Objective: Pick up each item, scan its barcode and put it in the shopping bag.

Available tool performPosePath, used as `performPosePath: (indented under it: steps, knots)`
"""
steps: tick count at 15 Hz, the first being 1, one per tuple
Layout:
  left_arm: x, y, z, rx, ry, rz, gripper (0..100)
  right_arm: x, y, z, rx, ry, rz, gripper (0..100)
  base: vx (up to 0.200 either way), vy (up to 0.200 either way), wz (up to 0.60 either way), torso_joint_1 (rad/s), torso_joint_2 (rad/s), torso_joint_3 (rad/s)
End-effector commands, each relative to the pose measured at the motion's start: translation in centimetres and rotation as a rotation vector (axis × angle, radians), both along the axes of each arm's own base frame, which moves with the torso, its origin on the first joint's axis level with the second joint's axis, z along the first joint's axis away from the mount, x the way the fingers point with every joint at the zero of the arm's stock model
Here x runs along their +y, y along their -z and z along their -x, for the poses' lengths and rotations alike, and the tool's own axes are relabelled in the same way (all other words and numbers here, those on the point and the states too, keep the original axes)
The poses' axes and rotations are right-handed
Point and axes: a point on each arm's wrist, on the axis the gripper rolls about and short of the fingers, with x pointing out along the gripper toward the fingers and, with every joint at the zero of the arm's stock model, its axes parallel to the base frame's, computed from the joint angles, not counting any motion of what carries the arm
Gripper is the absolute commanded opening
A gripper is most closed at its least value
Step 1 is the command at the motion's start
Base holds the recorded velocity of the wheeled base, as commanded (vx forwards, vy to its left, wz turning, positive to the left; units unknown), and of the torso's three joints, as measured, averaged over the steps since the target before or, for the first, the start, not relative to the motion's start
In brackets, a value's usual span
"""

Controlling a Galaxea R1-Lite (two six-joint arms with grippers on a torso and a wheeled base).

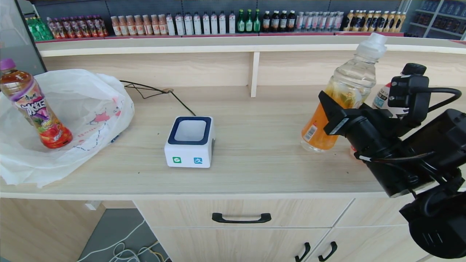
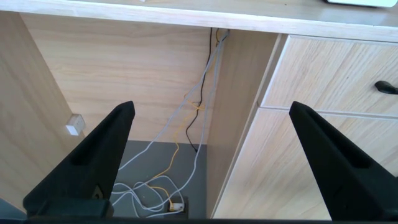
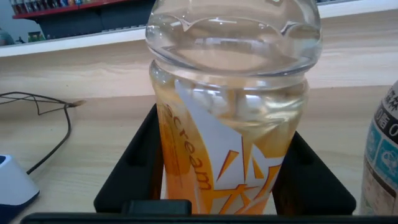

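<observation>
The right gripper (image 1: 338,109) is clamped on the orange bottle (image 1: 346,91), one finger on each side of its label. The bottle leans over the right part of the counter (image 1: 255,160), white cap up and away from the robot, its base just at the wood (I cannot tell whether it touches). It holds a clear, pale liquid that fills the unlabelled neck. Just behind it stands a black-capped bottle (image 1: 382,96) with a white label, largely hidden by the arm.

At the counter's left end lies the white plastic bag (image 1: 91,105), mouth open and crumpled. A tea bottle (image 1: 32,109) with a purple cap rests tilted in it, amber liquid showing above its bright label.

The scanner (image 1: 190,141), a white box with a dark-rimmed window on top, sits between bag and orange bottle, well apart from both, its cable running back across the wood.

The left gripper (image 2: 211,112) hangs below the counter's edge, fingers spread wide and holding nothing, with loose cables on the floor beyond.
</observation>
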Motion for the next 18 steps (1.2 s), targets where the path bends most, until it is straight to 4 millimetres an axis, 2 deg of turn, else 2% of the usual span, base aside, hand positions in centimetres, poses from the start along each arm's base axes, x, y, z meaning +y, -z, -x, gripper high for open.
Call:
performPosePath:
  steps: [1,4,7,10,11,12,16,18]
  knots:
    - [0.0,0.0,0.0,0.000,0.000,0.000,100,0.4,-0.2,0.7,-0.005,-0.024,-0.003,0,0.000,0.000,0.00,0.000,0.00,0.000]
    - [0.0,0.0,0.0,0.000,0.000,-0.001,100,1.0,-0.3,2.5,0.000,-0.075,-0.002,0,0.000,0.000,0.00,0.000,0.00,0.000]
    - [0.0,0.0,0.0,0.000,-0.001,0.000,100,0.4,-0.4,4.4,0.004,-0.099,-0.003,0,0.000,0.000,0.00,0.000,0.00,0.000]
    - [0.0,0.0,0.0,0.000,0.000,-0.001,100,0.6,-0.7,8.1,-0.002,-0.200,-0.021,0,0.000,0.000,0.00,0.000,0.00,0.000]
    - [0.0,0.0,0.0,0.000,0.000,-0.001,100,0.6,-0.7,8.1,-0.002,-0.200,-0.021,0,0.000,0.000,0.00,0.000,0.00,0.000]
    - [0.0,0.0,0.0,0.000,-0.001,-0.001,100,0.8,-0.6,10.2,0.005,-0.280,-0.037,0,0.000,0.000,0.00,0.000,0.00,0.000]
    - [0.0,0.0,0.0,0.000,0.000,0.000,100,1.9,-0.1,13.2,0.027,-0.490,-0.055,0,0.000,0.000,0.00,0.000,0.00,0.000]
    - [0.0,0.0,0.0,0.000,-0.001,0.000,100,2.7,-0.1,13.9,0.030,-0.593,-0.059,0,0.000,0.000,0.00,0.000,0.00,0.000]
